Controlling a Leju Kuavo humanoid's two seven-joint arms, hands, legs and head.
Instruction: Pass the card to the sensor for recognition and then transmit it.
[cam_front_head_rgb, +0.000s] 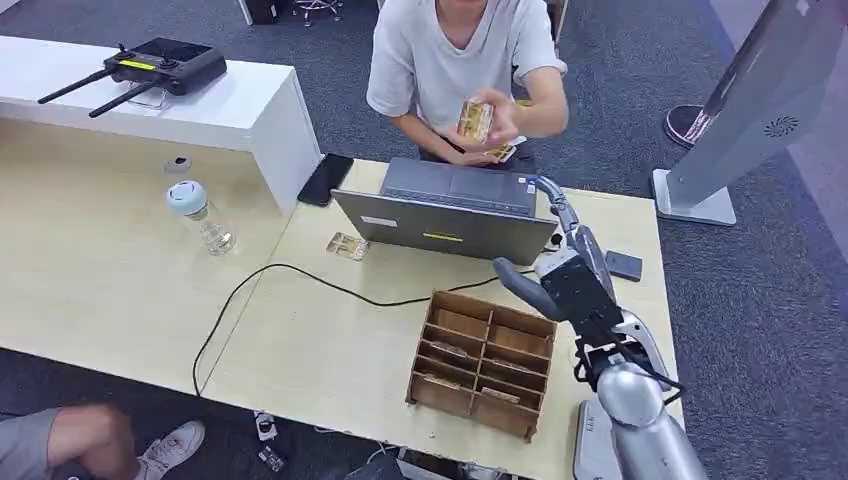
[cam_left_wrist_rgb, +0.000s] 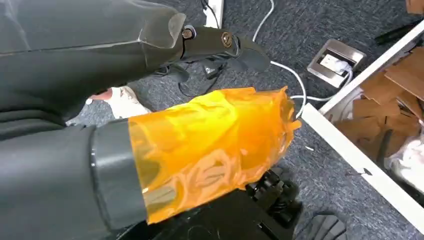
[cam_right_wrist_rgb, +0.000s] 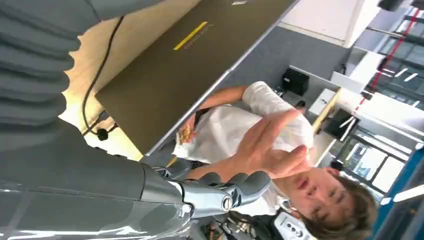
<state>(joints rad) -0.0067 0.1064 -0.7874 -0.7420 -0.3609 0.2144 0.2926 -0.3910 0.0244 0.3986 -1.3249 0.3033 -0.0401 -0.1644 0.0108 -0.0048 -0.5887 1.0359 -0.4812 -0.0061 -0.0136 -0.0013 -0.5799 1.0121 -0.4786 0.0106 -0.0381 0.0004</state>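
A card (cam_front_head_rgb: 475, 120), held upright and tilted in the hand (cam_front_head_rgb: 490, 118) of a person (cam_front_head_rgb: 455, 50) sitting beyond the desk's far edge, waits above the laptop (cam_front_head_rgb: 450, 212); its long axis runs roughly up and down, one broad face turned my way. The person's other hand holds more cards. Another card (cam_front_head_rgb: 347, 246) lies flat on the desk (cam_front_head_rgb: 320, 350) left of the laptop. My right hand (cam_front_head_rgb: 555, 290) is raised near the desk's right edge, between the wooden divider box (cam_front_head_rgb: 483, 362) and the laptop, fingers apart and holding nothing. My left hand (cam_left_wrist_rgb: 200, 150) hangs over the floor, wrapped in orange film; I cannot tell its state. I judge the handover has not yet begun: next, my right hand must reach over the laptop and pinch the offered card.
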